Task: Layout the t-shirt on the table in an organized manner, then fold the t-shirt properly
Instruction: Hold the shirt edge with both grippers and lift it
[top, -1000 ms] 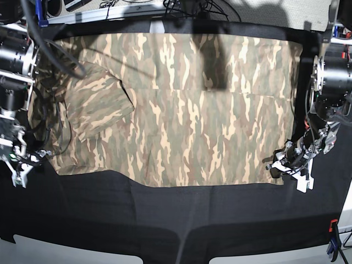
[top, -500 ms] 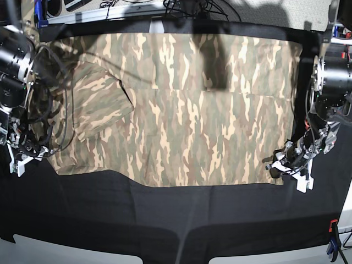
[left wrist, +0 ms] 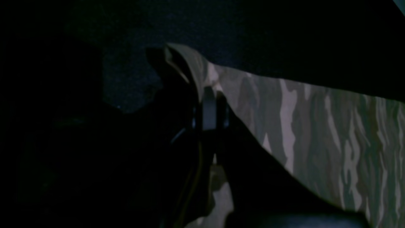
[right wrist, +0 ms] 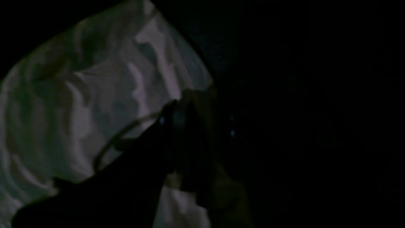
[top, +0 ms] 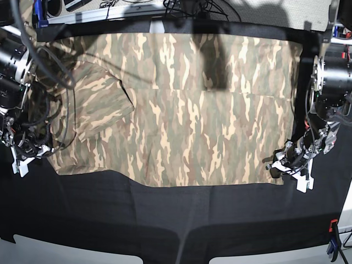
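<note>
The camouflage t-shirt (top: 187, 110) lies spread flat on the black table (top: 165, 220), with one sleeve folded in at the left. My left gripper (top: 276, 165) is at the shirt's lower right corner. In the left wrist view (left wrist: 208, 106) it is shut on the hem of the shirt (left wrist: 316, 126), and the corner stands up a little. My right gripper (top: 26, 158) is at the shirt's lower left corner. In the dark right wrist view (right wrist: 182, 114) its fingers are closing on the edge of the cloth (right wrist: 95, 95).
A blue clamp (top: 38, 14) sits at the table's back left and a red and blue clamp (top: 331, 242) at the front right. Cables (top: 55, 104) hang over the shirt's left side. Black cloth stretches in front of the shirt.
My right gripper has moved down and inward to the shirt's lower left corner. The left arm and the shirt have stayed where they were.
</note>
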### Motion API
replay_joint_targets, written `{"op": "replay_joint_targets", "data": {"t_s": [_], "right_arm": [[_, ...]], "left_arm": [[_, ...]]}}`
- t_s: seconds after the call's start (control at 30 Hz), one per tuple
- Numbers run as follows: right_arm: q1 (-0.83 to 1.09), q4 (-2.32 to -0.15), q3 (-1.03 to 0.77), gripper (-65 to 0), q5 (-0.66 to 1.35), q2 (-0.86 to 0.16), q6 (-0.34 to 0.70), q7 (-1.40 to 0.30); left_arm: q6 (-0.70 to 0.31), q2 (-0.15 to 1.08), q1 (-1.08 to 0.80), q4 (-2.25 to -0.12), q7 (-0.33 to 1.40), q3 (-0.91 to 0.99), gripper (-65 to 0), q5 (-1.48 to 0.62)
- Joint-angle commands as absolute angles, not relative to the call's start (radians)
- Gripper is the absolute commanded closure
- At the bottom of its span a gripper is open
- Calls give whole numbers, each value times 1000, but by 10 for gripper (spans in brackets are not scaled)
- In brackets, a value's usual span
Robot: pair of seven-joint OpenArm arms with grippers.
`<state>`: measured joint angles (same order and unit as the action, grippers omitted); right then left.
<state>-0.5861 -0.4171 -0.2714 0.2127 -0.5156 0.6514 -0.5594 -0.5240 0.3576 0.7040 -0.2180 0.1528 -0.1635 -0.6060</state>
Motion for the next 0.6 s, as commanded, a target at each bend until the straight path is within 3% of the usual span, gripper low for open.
{"op": "replay_joint_targets", "data": {"t_s": [0.0, 0.1, 0.43, 0.57], "right_arm": [[-598, -419, -270, -98, 228, -513, 681, -596], [-601, -419, -270, 0, 243, -513, 681, -596], [-614, -444, -270, 0, 244, -513, 698, -596], [-614, -511, -270, 0, 244, -513, 698, -624]], "left_arm": [[-528, 366, 734, -232, 141, -163, 0, -611], [-528, 366, 734, -232, 140, -163, 0, -611], [-539, 367, 734, -232, 156, -163, 0, -610], [-682, 366, 734, -232, 202, -163, 0, -610]]}}
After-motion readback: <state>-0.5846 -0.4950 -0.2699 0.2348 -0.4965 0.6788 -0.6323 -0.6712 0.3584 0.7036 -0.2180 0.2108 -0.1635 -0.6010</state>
